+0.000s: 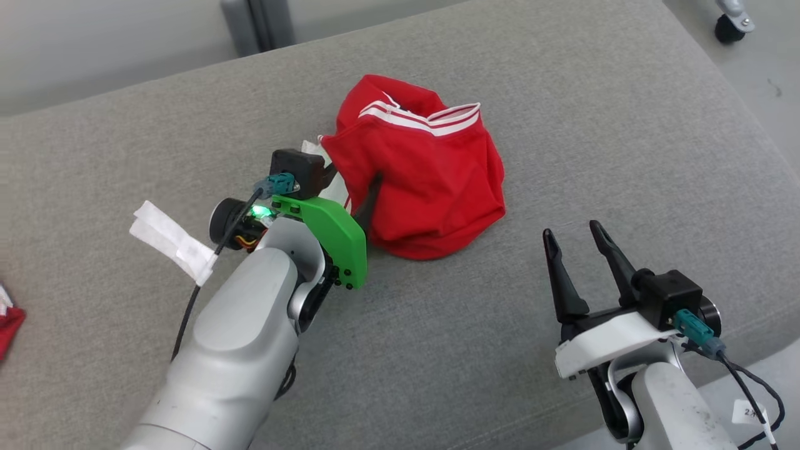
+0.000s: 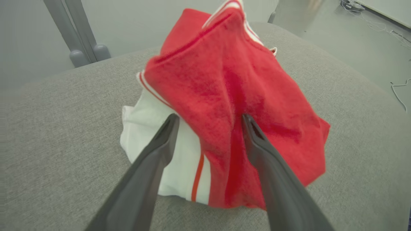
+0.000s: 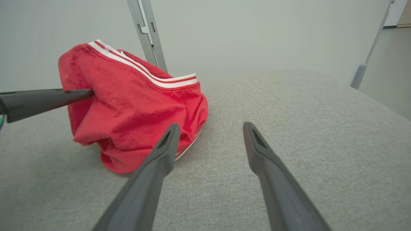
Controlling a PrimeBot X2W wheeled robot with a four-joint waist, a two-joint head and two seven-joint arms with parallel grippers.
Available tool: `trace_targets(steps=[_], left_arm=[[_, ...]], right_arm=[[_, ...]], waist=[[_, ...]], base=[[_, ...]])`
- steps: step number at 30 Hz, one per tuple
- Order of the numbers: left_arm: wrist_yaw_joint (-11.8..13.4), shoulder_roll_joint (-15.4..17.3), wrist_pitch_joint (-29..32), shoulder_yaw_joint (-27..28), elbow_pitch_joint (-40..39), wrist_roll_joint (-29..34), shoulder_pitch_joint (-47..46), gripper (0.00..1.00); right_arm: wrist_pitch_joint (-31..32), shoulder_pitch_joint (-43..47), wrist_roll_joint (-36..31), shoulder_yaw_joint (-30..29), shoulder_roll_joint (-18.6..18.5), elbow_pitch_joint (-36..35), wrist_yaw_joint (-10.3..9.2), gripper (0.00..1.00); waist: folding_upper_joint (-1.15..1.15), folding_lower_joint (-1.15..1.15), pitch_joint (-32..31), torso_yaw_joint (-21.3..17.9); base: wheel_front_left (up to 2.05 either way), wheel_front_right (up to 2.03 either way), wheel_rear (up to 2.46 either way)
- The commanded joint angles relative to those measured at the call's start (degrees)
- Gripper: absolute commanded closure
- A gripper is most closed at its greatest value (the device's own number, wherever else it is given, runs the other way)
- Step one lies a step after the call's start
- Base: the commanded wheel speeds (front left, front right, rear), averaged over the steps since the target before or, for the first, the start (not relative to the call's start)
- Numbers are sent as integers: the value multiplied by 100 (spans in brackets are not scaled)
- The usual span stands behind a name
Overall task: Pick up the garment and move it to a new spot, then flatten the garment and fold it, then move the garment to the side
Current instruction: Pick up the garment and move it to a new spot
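Observation:
The garment, red with white-striped trim and a white part underneath, lies crumpled in a heap on the grey cushion. My left gripper is open at the heap's left side. In the left wrist view its fingers stand wide apart, pressed against the garment, with red and white cloth between them. My right gripper is open and empty, hovering to the right of the heap. The right wrist view shows that gripper near the garment, and one left finger touching the cloth.
A white tape tag hangs on the left arm's cable. A scrap of red cloth shows at the left edge. Grey metal posts stand behind the cushion. A castor wheel rests on the floor at the far right.

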Motion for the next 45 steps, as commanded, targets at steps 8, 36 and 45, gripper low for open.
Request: trace_targets(steps=[8, 36, 45], left_arm=[[-153, 246, -1379, 11, -558, -28, 579, 0], [359, 476, -1604, 2698, -2963, 727, 3983, 0], [229, 359, -1605, 2931, -2935, 875, 4055, 0]], right_arm=[[-23, 137, -169, -255, -14, -74, -2, 0], [-24, 561, -63, -433, -13, 38, -2, 0], [-24, 582, -60, -478, -13, 63, -2, 0]], waist=[[0, 0, -303, 971], [0, 0, -1032, 1480], [0, 0, -1052, 1477]], base=[[0, 0, 0], [0, 0, 0], [0, 0, 0]])
